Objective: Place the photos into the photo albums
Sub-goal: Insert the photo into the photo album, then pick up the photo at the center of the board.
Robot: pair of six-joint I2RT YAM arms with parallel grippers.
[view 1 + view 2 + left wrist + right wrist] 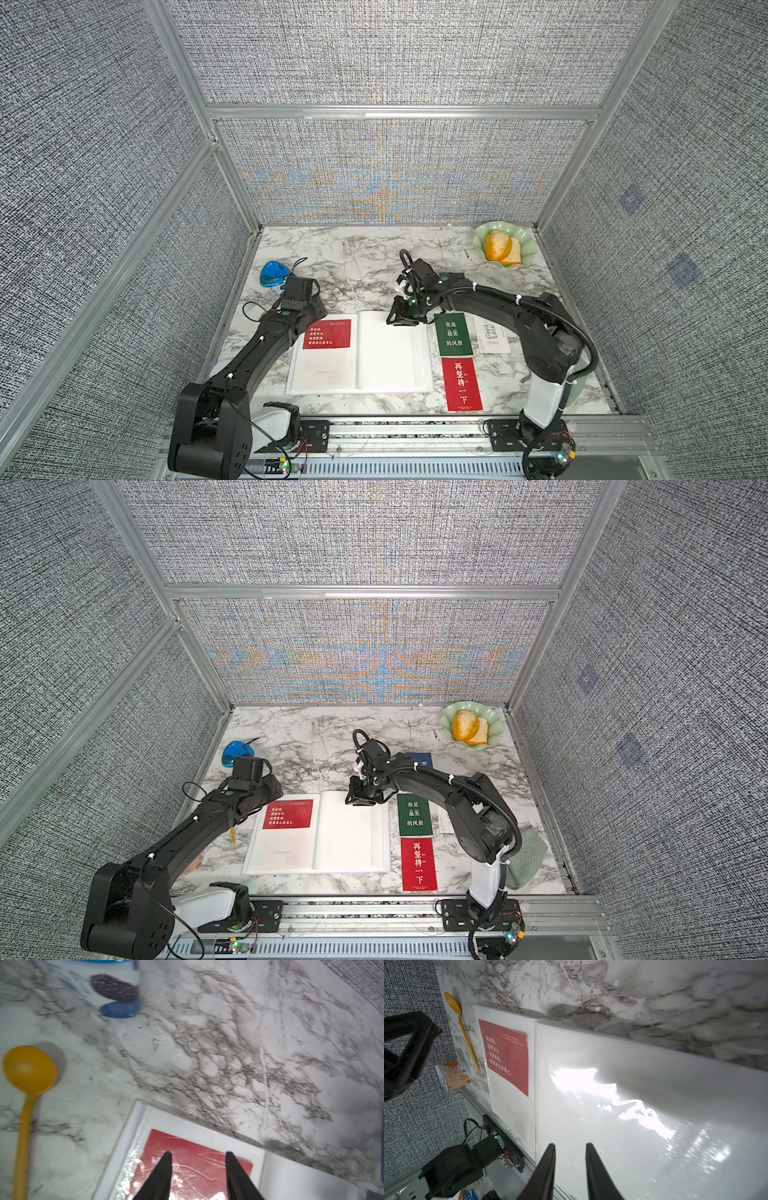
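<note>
Only the top views show the loose red card [463, 384]; left gripper [198, 1153] and right gripper [570, 1145] are poised over the photo album [395, 357], jaws apart.

Good Luck card [493, 332] half hidden under the right arm [498, 296], blue card [421, 761] mostly behind it, blue-lidded tub [114, 987] blurred and cropped

One open album [395, 357] counted, two red cards [326, 333] [463, 384], one green card [454, 333], one white card [492, 332], one blue card [422, 761], one spoon [29, 1068]
</note>
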